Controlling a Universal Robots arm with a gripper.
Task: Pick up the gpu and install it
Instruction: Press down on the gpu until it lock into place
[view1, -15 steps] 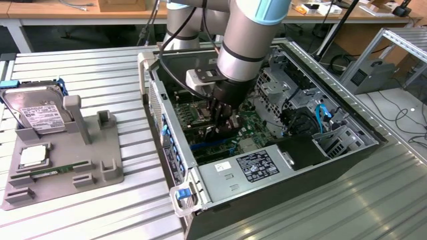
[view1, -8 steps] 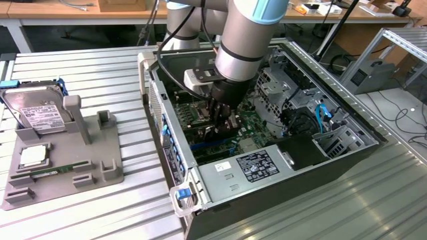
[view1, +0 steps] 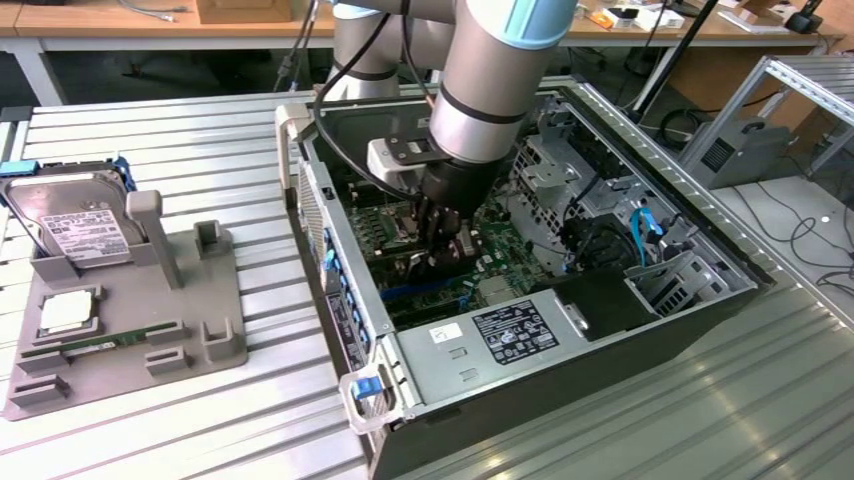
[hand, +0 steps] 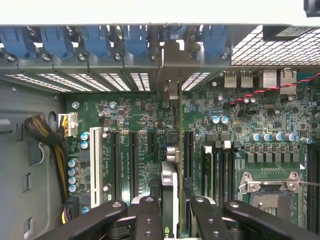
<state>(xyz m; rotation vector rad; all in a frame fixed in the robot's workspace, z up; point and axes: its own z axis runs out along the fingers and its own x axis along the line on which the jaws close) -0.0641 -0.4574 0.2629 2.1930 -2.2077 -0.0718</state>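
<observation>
We hold the gpu (hand: 172, 150) edge-on, fingers (hand: 150, 215) clamped on it, above the motherboard (hand: 140, 130); any tilt or offset risks jamming its slot.

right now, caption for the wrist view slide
Hand holds the gpu edge-on over the motherboard slots inside the open case.

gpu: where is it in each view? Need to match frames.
Exterior view: gpu hangs edge-on under the gripper, inside the open case, above the motherboard.
Wrist view: gpu is the thin edge-on card between the fingers, running toward the rear bracket.
Shared landmark: the motherboard.
</observation>
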